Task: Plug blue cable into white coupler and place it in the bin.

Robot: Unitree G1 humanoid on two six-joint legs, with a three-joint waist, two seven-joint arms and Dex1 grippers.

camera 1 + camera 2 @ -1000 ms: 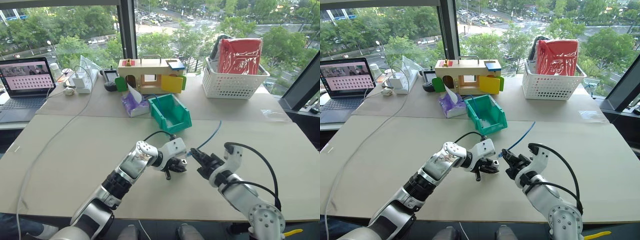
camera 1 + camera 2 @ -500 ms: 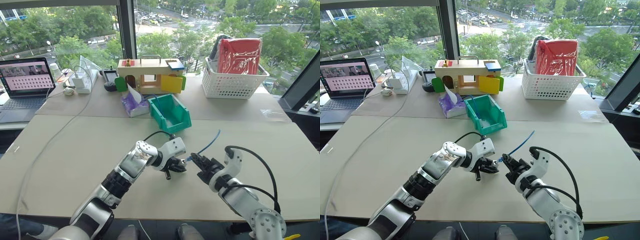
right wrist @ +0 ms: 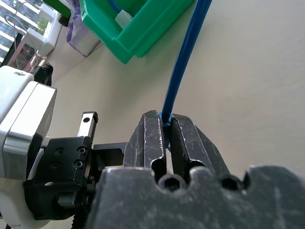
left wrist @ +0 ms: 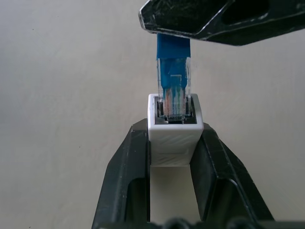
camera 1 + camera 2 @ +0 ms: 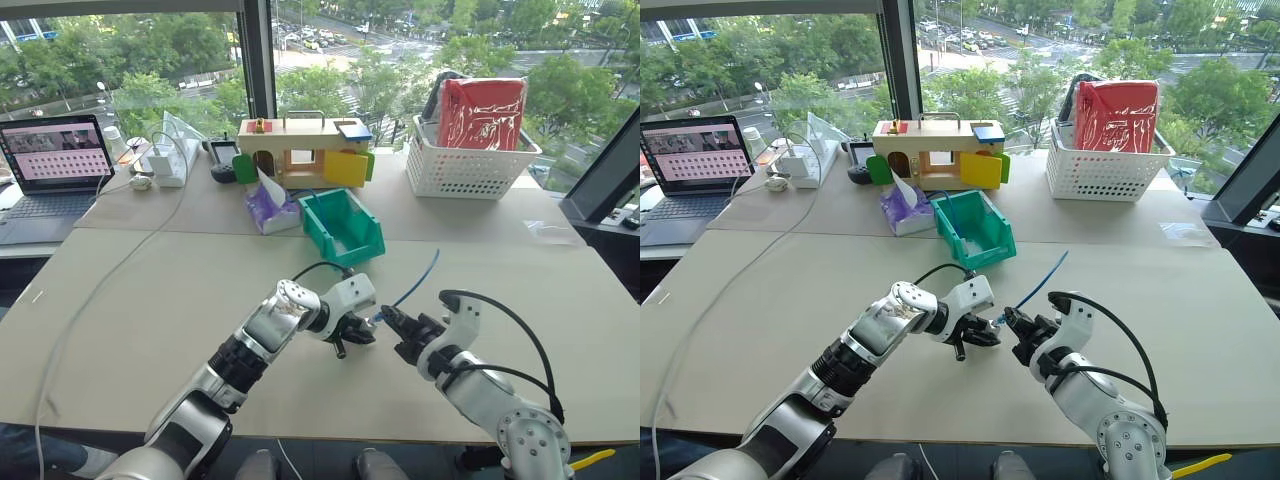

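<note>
With both arms meeting just in front of the bin [image 5: 343,226], I note the left gripper [image 4: 174,143] clamped on the white coupler [image 4: 174,133], its 2 black fingers [image 4: 126,176] pressing the block's sides with the dark socket facing away from the wrist. I see the blue cable [image 3: 183,67] pinched just behind its plug by the right gripper [image 3: 164,131], whose jaws are closed down to the thickness of the cord. From the left wrist, the clear plug [image 4: 174,95] sits with its tip inside the socket mouth, most of its body still outside; I cannot tell whether it is seated. From the right gripper, the cord rises and runs back and to the right, clear of the bin, its far end free above the table [image 5: 150,290]. Both grippers hang just above the tabletop, near the bin's sloped open front and not touching it. Inside the bin I see another blue cord with a white piece. A purple tissue pack [image 5: 270,207] lies just beside the bin, and a wooden box with coloured doors [image 5: 300,152] stands behind it.
</note>
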